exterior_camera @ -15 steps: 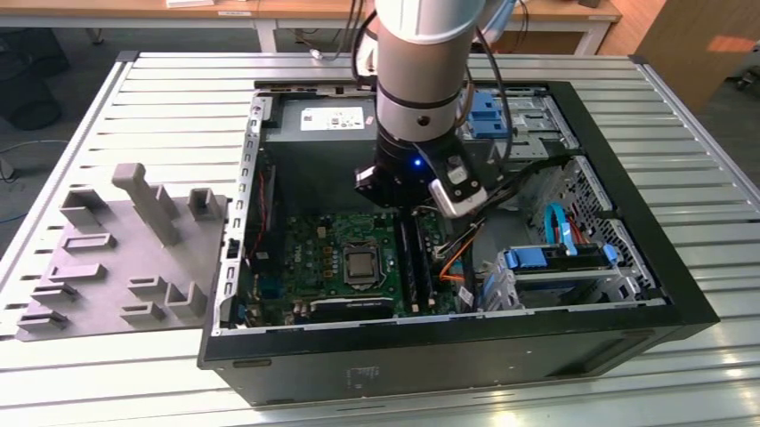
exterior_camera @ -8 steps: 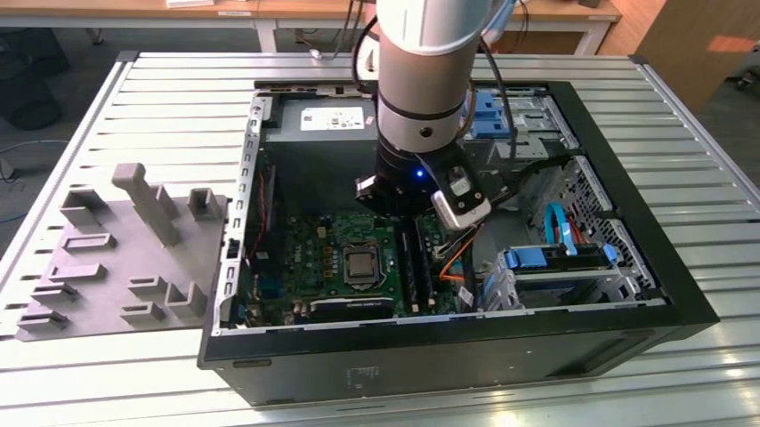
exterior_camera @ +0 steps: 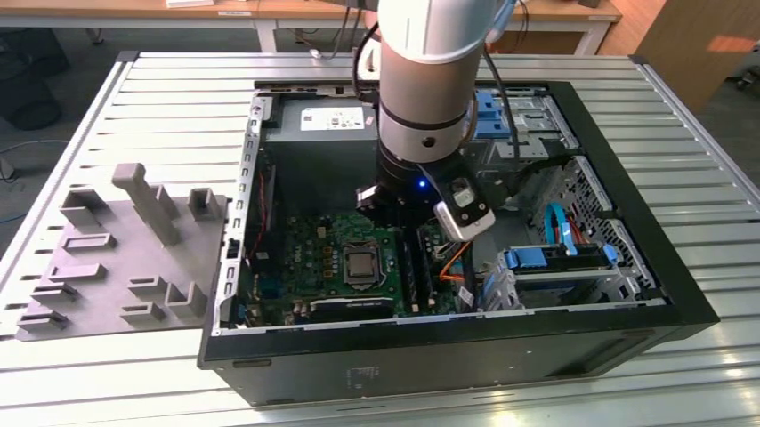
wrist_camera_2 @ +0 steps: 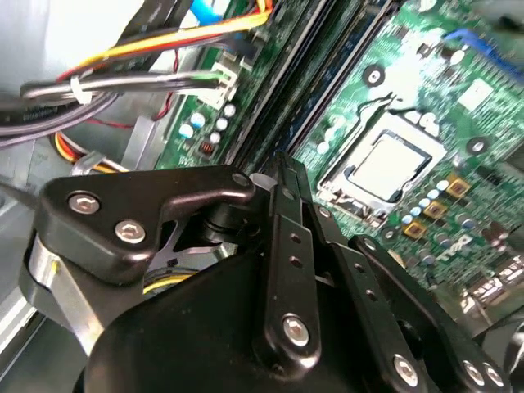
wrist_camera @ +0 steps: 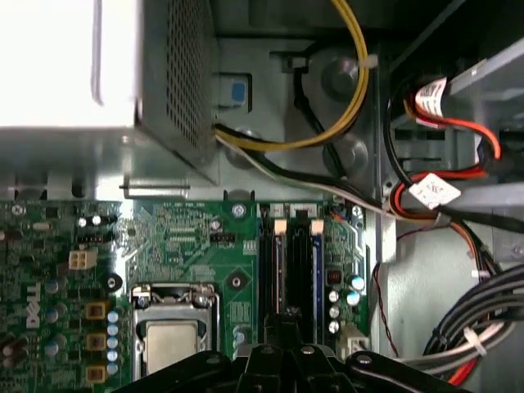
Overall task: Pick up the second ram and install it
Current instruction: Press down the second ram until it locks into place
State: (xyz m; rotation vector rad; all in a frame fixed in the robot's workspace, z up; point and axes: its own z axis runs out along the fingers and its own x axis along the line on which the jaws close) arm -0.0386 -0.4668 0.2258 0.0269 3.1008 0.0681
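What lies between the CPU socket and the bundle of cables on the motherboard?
In the first wrist view, the memory slots lie between the CPU socket and the cables.

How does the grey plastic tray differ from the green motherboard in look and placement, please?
The grey tray is plain moulded plastic with upright blocks; the motherboard is green and covered with small components. The grey tray lies on the slatted table outside the computer case, at the exterior view's left; the motherboard sits inside that case. Both lie flat.
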